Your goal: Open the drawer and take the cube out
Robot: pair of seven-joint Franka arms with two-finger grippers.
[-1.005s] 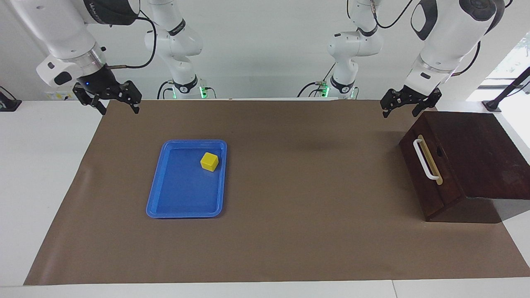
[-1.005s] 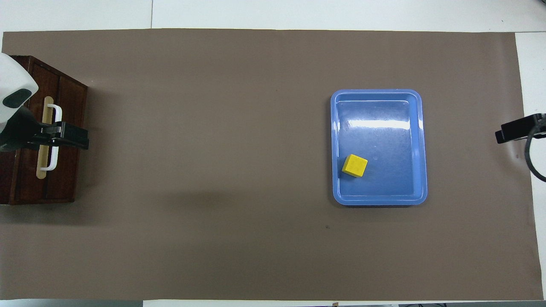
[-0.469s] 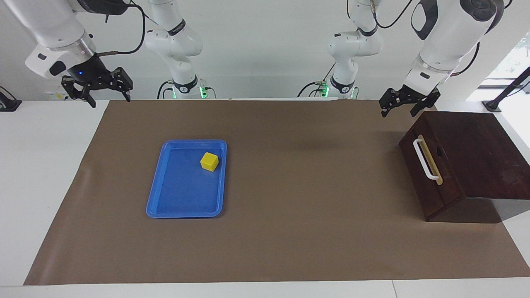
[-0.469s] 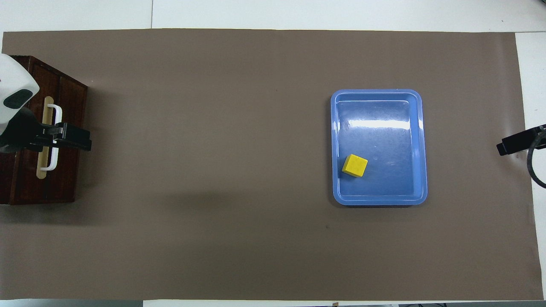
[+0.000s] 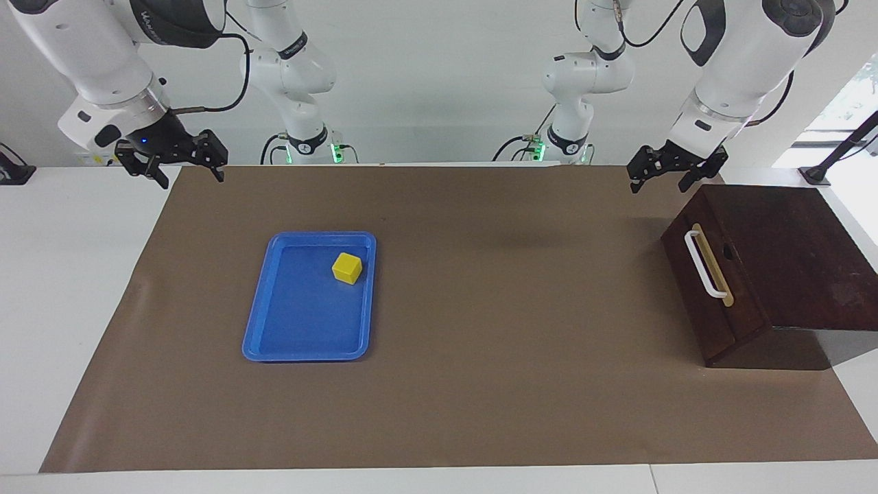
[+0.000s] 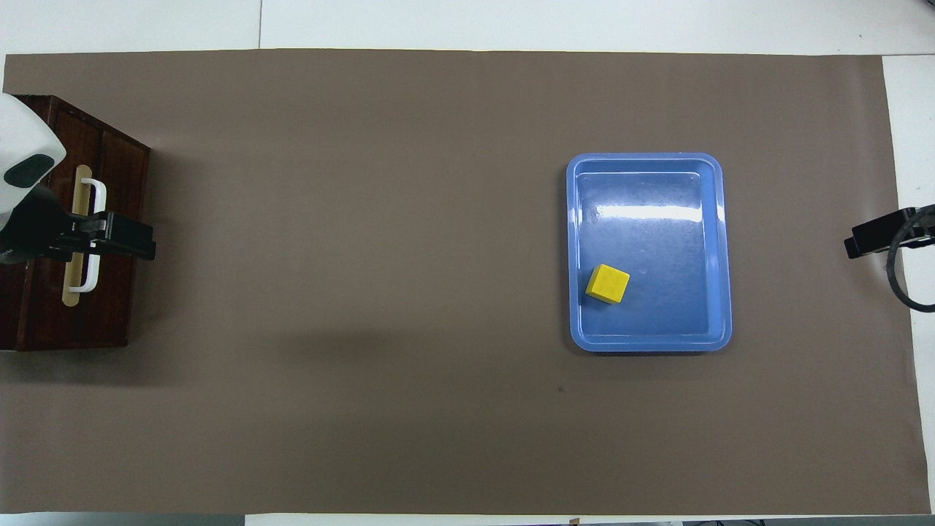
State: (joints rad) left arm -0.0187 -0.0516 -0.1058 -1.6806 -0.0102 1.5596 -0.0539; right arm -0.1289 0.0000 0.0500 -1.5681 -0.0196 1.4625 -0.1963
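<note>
A mat [image 5: 480,384] covers the tabletop [image 5: 68,309]. The drawer [image 5: 713,288] sits shut in its box [image 5: 789,254] at the left arm's end, its handle [image 5: 703,264] facing the tray [image 5: 274,329], which lies well apart toward the right arm's end. The cube [image 5: 347,267] rests in the tray, in the corner nearer the robots and the drawer.

Setting was a robotics lab. Two white multi-jointed robot arms [image 5: 727,68] stood bolted at one edge of a white table [image 5: 68,288], green status lights lit at their bases. A plain brown paper sheet [image 5: 494,384] covered the worktop. Bare white wall, loose black cabling [image 5: 243,62].
</note>
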